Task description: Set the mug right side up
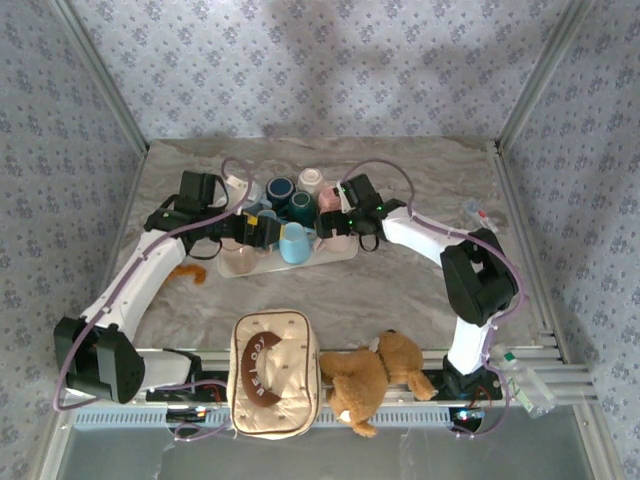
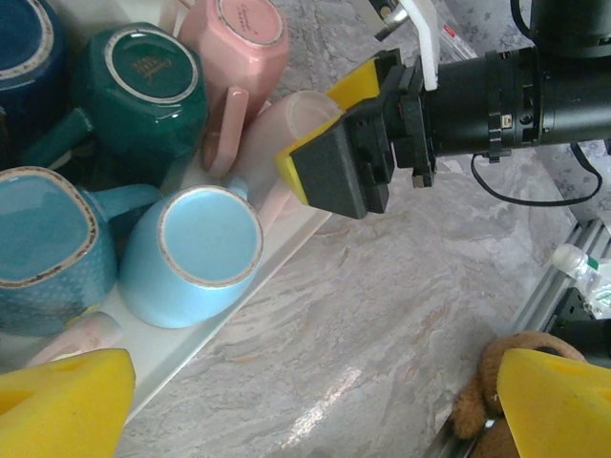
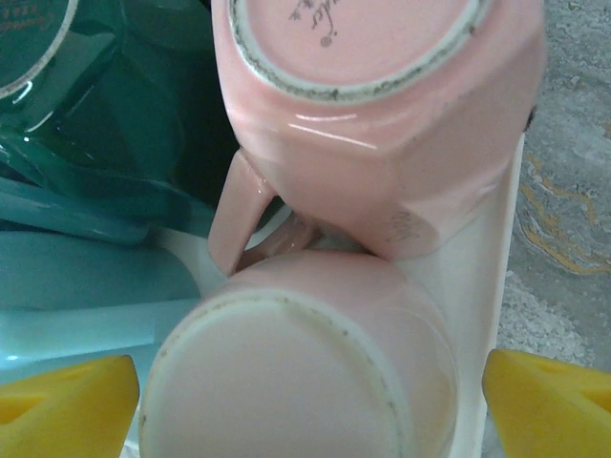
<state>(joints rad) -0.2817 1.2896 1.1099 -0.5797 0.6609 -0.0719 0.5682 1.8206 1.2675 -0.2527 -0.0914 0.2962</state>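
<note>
Hidden: the mug's (image 3: 296,372) mouth lies face-down but its handle shows at its left; in the left wrist view the right gripper (image 2: 346,129) covers part of it.
Cut off: several mugs run off the frame edges.
Count: at least seven mugs on one white tray (image 2: 239,286), all bottom-up; two grippers.
Mug look: pale pink, glossy, round, with a flat unglazed base ring on top.
Mug place: at the tray's near right corner, just beside the faceted pink mug (image 3: 382,114).
Right gripper: spread, with one yellow tip on either side of the mug, not pinching.
Left gripper (image 2: 310,405): spread wide over the tabletop (image 2: 401,315), near the light blue mug (image 2: 196,253).
</note>
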